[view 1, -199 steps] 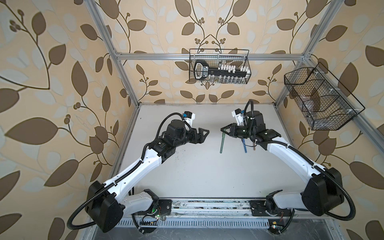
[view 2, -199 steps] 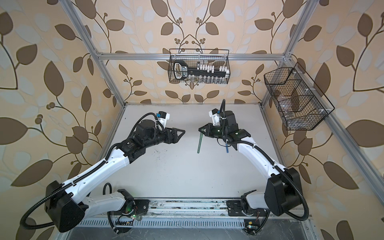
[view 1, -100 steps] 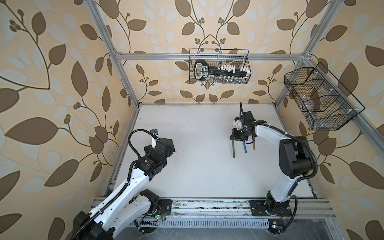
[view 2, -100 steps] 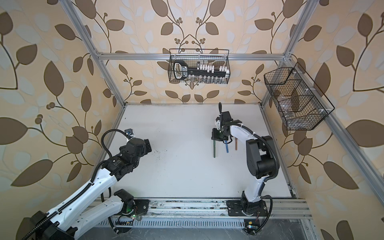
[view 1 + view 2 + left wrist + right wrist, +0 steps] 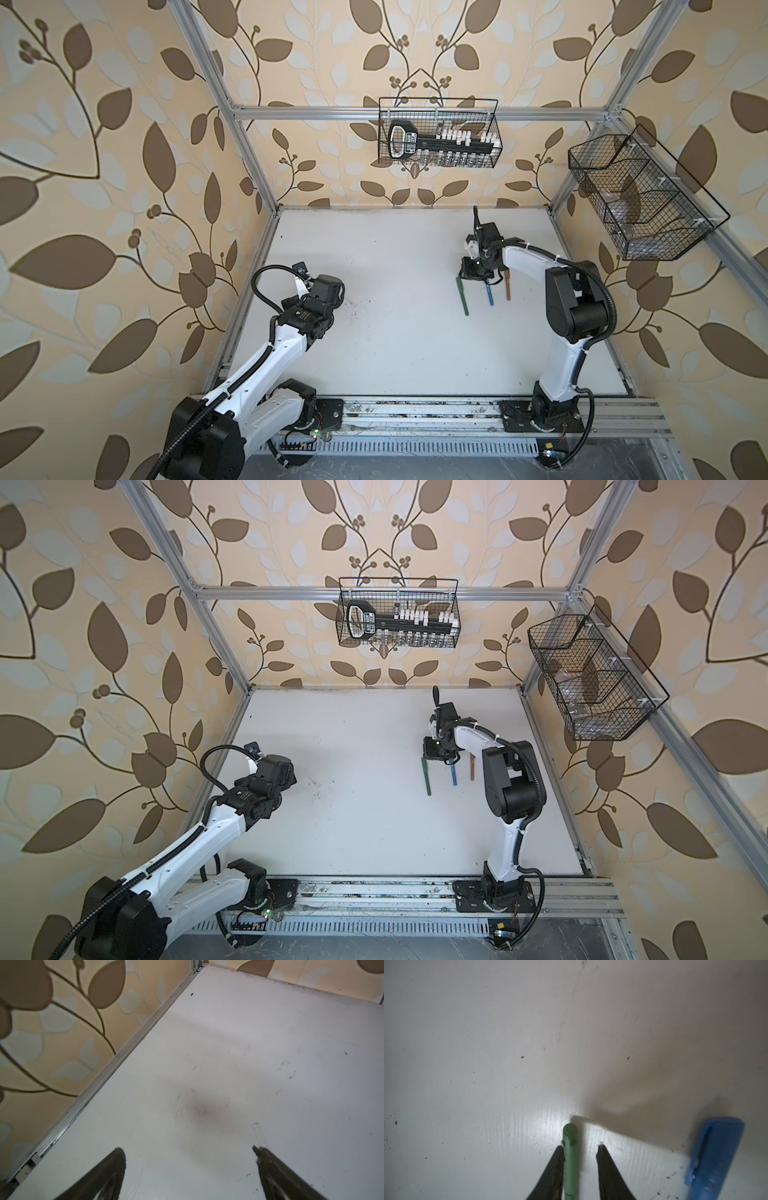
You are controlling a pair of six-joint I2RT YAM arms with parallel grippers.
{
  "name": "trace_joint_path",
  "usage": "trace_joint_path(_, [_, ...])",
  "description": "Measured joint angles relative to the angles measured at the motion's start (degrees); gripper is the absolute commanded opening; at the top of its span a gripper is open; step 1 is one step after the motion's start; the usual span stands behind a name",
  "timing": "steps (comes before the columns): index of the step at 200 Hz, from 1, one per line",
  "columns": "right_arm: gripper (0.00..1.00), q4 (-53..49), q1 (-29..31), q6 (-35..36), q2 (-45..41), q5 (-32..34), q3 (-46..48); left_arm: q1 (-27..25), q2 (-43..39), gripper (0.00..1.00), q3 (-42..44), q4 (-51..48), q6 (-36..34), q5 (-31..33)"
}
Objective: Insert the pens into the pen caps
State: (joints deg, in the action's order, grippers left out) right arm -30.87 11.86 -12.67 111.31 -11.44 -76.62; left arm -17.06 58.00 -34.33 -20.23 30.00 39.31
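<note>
Since a second ago both arms have drawn back from the middle. The right gripper (image 5: 581,1147) has brought the green pen (image 5: 570,1140) down to the table (image 5: 395,340) and parted its jaws, so the pen touches one finger with a gap to the other. Just beside this gripper, on the side away from the other arm, lies the blue pen (image 5: 490,293), then the orange-brown pen (image 5: 507,284). Well apart, the left gripper (image 5: 188,1150) hangs spread wide and empty over the table.
</note>
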Motion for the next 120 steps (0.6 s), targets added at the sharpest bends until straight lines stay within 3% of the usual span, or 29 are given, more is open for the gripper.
trace_joint_path(49, [0.54, 5.0, -0.3, 1.2, -5.5, 4.7, 2.8, 2.1, 1.0, 0.99, 4.9, 12.7, -7.0, 3.5])
trace_joint_path(96, [0.58, 23.8, -2.6, 2.5, -31.7, 18.6, 28.0, 7.0, 3.3, 0.99, 14.8, 34.2, -18.9, 3.4])
trace_joint_path(120, [0.59, 33.9, -5.0, 3.3, -39.3, 24.8, 40.3, 10.9, 8.7, 0.99, 16.3, 43.1, -21.1, -0.1])
